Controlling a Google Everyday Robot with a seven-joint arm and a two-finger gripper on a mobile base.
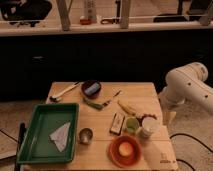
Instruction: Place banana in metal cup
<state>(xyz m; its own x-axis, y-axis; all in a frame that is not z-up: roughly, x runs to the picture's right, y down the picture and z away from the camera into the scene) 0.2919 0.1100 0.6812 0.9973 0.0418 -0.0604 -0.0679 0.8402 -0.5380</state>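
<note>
The banana [129, 107] lay on the tabletop [142, 92], behind and right of the metal cup [86, 135]. The claw [170, 116] hung far right of that cup, its state unclear.

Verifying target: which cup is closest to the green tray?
The metal cup, beside the green tray; the light green cup and white cup stand nearer the tool at the table's right edge.
</note>
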